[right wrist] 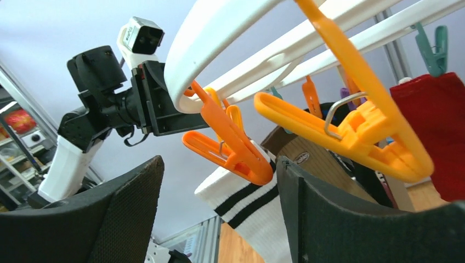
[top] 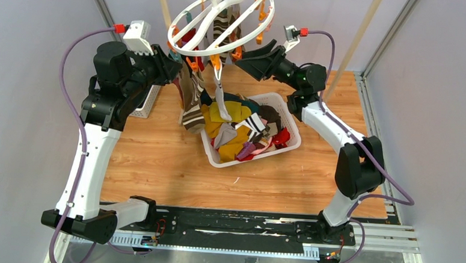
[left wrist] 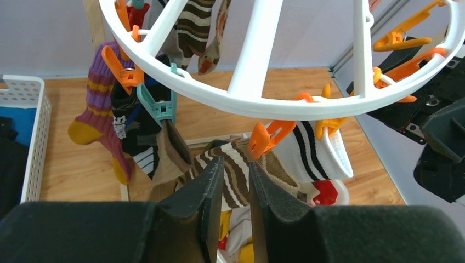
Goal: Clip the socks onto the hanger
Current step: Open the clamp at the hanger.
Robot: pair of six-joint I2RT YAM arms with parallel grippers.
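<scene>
The round white hanger (top: pixel 215 19) (left wrist: pixel 263 104) (right wrist: pixel 219 27) hangs at the back with orange clips and several socks on it. More socks (top: pixel 242 132) fill a white basket (top: pixel 259 156) below. My left gripper (top: pixel 175 68) (left wrist: pixel 236 161) is under the ring, its jaws a narrow gap apart. A brown-and-cream striped sock (top: pixel 191 102) (left wrist: pixel 237 153) lies right at its tips beside an orange clip (left wrist: pixel 266 137); I cannot tell whether it is pinched. My right gripper (top: pixel 237 54) (right wrist: pixel 219 160) stands open around an empty orange clip (right wrist: pixel 236 150), with a white black-striped sock (left wrist: pixel 318 156) (right wrist: pixel 247 208) on the next clip behind it.
A second white lattice basket (top: pixel 148 103) (left wrist: pixel 35 137) with dark cloth stands at the left. A purple striped sock (left wrist: pixel 98 104), a black sock (left wrist: pixel 129 126) and a teal clip (left wrist: pixel 159 104) hang on the left of the ring, a red sock (right wrist: pixel 433 126) there too.
</scene>
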